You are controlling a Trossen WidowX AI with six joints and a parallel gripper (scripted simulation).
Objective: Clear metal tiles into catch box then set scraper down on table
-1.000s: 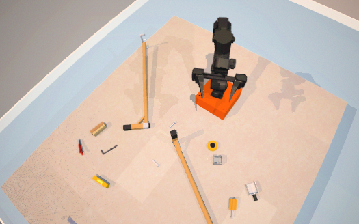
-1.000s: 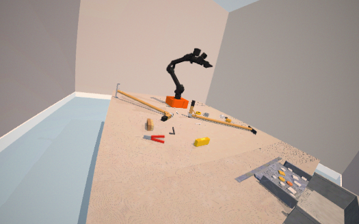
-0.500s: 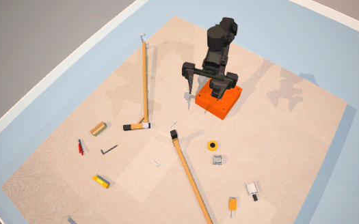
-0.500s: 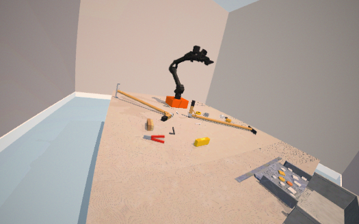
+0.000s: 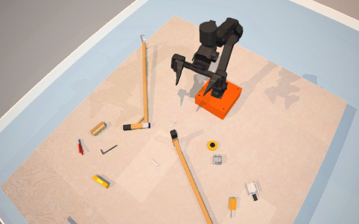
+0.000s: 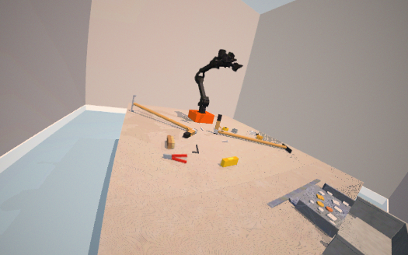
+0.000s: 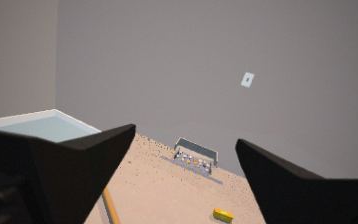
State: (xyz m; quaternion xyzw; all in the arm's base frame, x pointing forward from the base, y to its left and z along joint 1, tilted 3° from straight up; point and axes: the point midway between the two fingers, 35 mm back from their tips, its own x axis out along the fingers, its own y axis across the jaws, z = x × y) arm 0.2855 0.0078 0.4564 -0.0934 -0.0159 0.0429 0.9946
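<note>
My gripper (image 5: pixel 190 89) (image 6: pixel 241 66) (image 7: pixel 186 136) is open and empty, high above the table near the orange base. The long scraper (image 5: pixel 190 174) (image 6: pixel 253 140) (image 7: pixel 110 205) lies on the table, with a wooden shaft, a black blade at its far end and an upright black-tipped grip at its near end. The steel bench plate (image 6: pixel 316 220) has low side walls and is far from the gripper. Several white and orange tiles (image 6: pixel 329 209) (image 7: pixel 195 161) are scattered on it. The grey catch box (image 6: pixel 367 235) (image 7: pixel 197 146) adjoins its far end.
A second long wooden tool (image 5: pixel 145 82) (image 6: pixel 160 117) with a metal hook lies to one side. Nearby are a wooden block (image 5: pixel 98 128) (image 6: pixel 170 142), red pliers (image 5: pixel 81 148) (image 6: pixel 179 159), a hex key (image 5: pixel 110 149), a yellow block (image 5: pixel 100 181) (image 6: pixel 229 162) (image 7: pixel 223 215) and a tape roll (image 5: pixel 213 145).
</note>
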